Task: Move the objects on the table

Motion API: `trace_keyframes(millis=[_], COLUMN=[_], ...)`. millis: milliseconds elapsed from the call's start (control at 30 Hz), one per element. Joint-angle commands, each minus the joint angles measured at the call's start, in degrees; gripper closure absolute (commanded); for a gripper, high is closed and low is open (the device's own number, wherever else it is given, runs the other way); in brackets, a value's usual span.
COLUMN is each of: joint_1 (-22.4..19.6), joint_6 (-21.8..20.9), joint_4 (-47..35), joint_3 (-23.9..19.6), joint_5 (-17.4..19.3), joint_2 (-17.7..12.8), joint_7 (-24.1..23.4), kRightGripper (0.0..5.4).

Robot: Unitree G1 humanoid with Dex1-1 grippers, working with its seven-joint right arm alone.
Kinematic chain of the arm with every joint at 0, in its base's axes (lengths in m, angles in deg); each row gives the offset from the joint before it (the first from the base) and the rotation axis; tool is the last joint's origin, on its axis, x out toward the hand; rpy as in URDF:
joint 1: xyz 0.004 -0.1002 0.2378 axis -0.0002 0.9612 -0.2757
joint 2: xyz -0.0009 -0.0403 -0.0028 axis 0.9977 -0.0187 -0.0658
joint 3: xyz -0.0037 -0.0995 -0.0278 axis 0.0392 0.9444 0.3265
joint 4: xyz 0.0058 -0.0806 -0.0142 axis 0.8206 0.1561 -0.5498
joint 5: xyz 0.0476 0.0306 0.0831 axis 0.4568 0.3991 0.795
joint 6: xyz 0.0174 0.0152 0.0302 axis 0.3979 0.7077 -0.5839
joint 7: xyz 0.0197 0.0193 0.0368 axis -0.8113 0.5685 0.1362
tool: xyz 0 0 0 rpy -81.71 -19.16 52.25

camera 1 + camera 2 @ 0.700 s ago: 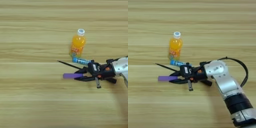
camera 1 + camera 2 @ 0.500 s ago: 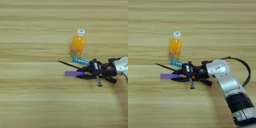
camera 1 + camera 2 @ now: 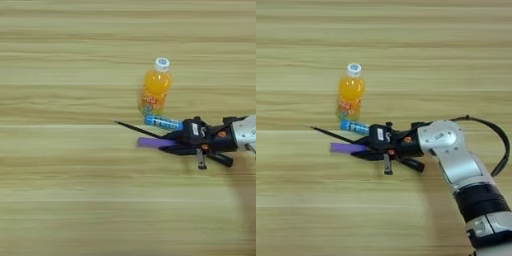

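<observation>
An orange juice bottle (image 3: 155,91) with a white cap stands upright at mid-table. Just in front of it lies a short blue tube (image 3: 163,121). A long thin black screwdriver (image 3: 137,129) lies slanted, its far end running under the gripper. My right gripper (image 3: 171,145) reaches in from the right, low over the table (image 3: 60,200), its black fingers closed around the right end of the small purple cylinder (image 3: 152,143), which points left. The same grip shows in the right eye view: gripper (image 3: 362,150), purple cylinder (image 3: 345,148).
The silver forearm (image 3: 448,150) and a black cable (image 3: 496,137) come in from the lower right. A short black part (image 3: 388,166) of the hand hangs down toward the table.
The gripper has drawn back to the right, and the purple cylinder has come with it. Bottle, blue tube and screwdriver have stayed put.
</observation>
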Motion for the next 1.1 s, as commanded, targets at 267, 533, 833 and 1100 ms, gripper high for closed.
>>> trace_keyframes(millis=[267,533,833,1100], joint_1=[-3.26,-2.53,-2.79,-2.79], joint_6=[-2.5,-3.04,-3.47,-3.63], joint_4=[3.31,5.05,6.45,6.16], joint_3=[-2.67,-3.24,-3.33,-3.44], joint_5=[-2.26,-2.41,-2.8,-2.09], joint_2=[-3.37,-4.18,-4.32,-4.23], joint_7=[-5.64,-6.45,-7.19,-6.67], kRightGripper=[4.63,4.63,4.63,4.19])
